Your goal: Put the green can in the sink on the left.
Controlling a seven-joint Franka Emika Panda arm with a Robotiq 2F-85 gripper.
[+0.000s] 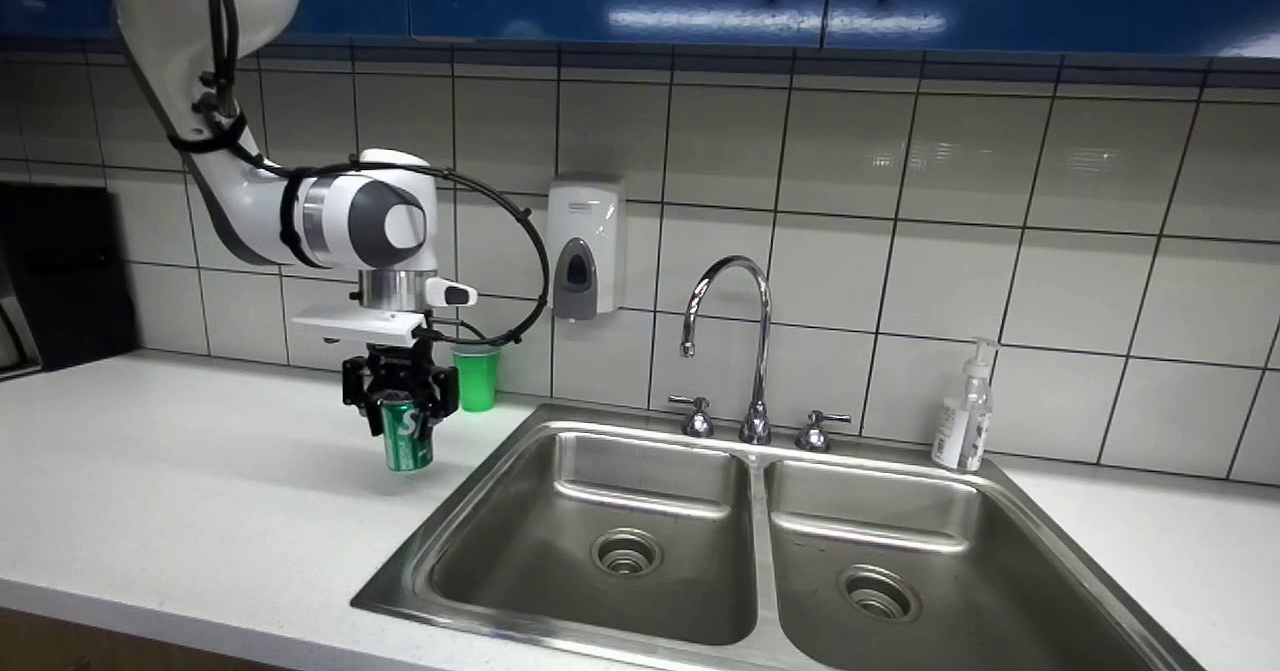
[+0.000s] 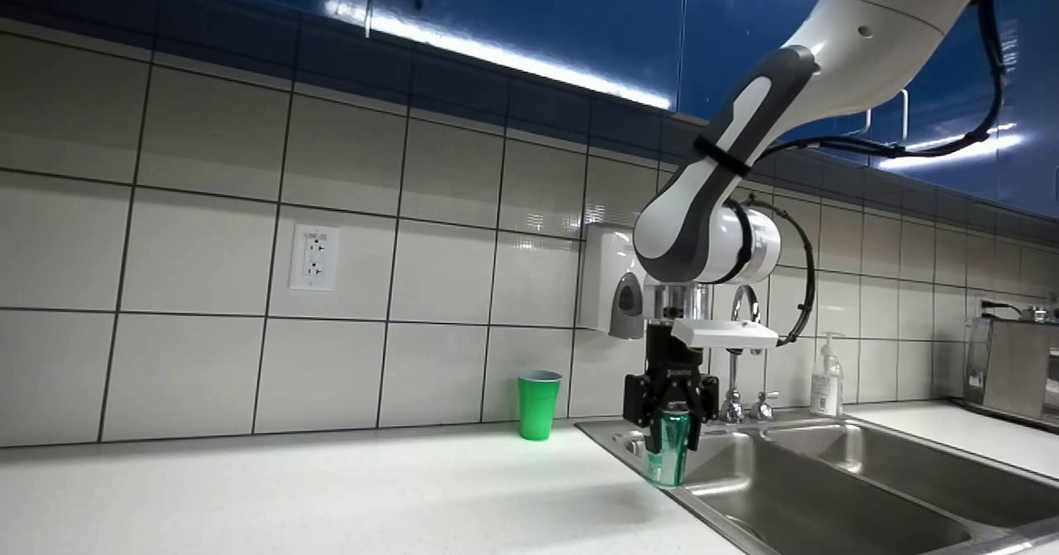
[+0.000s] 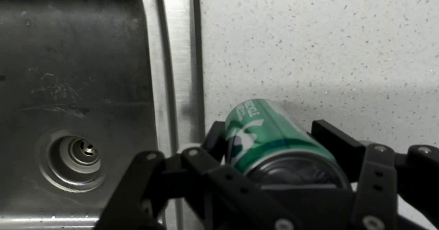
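The green can is a small drink can with a silvery top rim and pale markings. It also shows in an exterior view and in the wrist view. My gripper points down with its fingers around the can's upper part, shut on it; it also shows in an exterior view and the wrist view. The can leans slightly between the fingers and appears just above the counter, beside the sink's edge. The sink is the left steel basin with a round drain, also in the wrist view.
A bright-green plastic cup stands by the tiled wall behind the gripper. The twin basin lies beyond the divider. A tall curved faucet with two handles stands behind the sink. A soap bottle and wall dispenser are near.
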